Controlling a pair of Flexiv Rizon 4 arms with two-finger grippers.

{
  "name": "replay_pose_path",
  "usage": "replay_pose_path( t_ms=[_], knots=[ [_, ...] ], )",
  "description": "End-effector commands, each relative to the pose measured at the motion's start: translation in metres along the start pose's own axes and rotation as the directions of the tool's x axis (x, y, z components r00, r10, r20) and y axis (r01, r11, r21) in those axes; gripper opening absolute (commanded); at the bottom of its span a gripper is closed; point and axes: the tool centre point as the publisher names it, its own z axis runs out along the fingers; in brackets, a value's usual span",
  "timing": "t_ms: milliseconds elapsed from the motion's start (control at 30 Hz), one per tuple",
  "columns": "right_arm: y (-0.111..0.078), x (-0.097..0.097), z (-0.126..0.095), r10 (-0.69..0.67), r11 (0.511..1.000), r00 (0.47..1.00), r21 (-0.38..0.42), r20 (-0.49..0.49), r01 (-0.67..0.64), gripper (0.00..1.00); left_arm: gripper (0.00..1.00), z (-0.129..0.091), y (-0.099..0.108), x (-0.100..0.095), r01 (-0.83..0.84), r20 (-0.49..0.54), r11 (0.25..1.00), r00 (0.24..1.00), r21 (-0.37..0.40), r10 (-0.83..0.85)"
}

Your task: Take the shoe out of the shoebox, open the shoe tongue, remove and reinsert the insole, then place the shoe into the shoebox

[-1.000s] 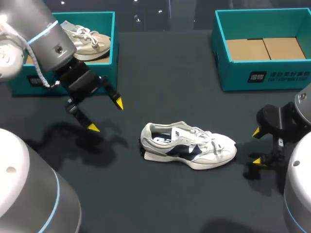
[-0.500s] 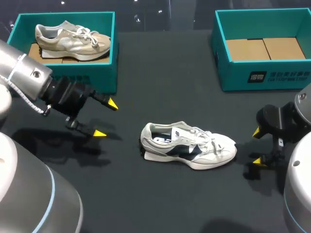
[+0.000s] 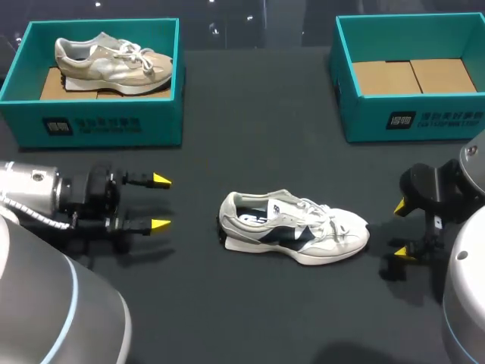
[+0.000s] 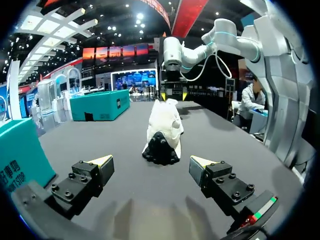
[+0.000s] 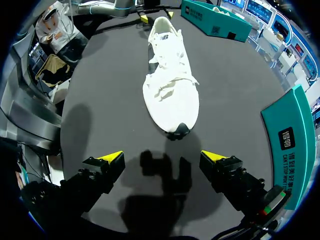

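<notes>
The left gripper (image 3: 161,202) has swung down from the ten-o'clock shoebox (image 3: 98,125) to the white shoe's (image 3: 294,227) nine o'clock, fingers spread. The right gripper (image 3: 401,228), likewise spread, stays at three. Two shoes: the white shoe mid-table, the tan shoe (image 3: 114,64) boxed. Two shoeboxes, the second being the two-o'clock shoebox (image 3: 413,121).

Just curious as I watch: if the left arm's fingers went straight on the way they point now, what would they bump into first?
Most likely the heel of the white shoe. It lies straight ahead of the open left gripper, with nothing visible between them.
</notes>
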Motion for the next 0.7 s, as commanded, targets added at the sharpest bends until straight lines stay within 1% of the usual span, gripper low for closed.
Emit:
replay_pose_path(
  t_ms=[33,233,500,700],
  knots=[
    [-0.0005,0.0022,-0.0012,0.0,1.0,1.0,0.0,0.003,0.0,1.0,1.0,-0.0017,0.0114,0.0053,-0.012,0.185,0.997,0.983,0.083,-0.004],
    [-0.0005,0.0022,-0.0012,0.0,1.0,1.0,0.0,0.003,0.0,1.0,1.0,-0.0053,0.0128,0.0054,-0.048,0.176,0.996,0.984,0.069,0.035],
    [-0.0005,0.0022,-0.0012,0.0,1.0,1.0,0.0,0.003,0.0,1.0,1.0,-0.007,0.0146,0.0042,-0.086,0.126,0.995,0.989,0.043,0.08],
    [-0.0005,0.0022,-0.0012,0.0,1.0,1.0,0.0,0.003,0.0,1.0,1.0,-0.0062,0.0188,0.0005,-0.086,0.085,0.996,0.993,0.039,0.082]
  ],
)
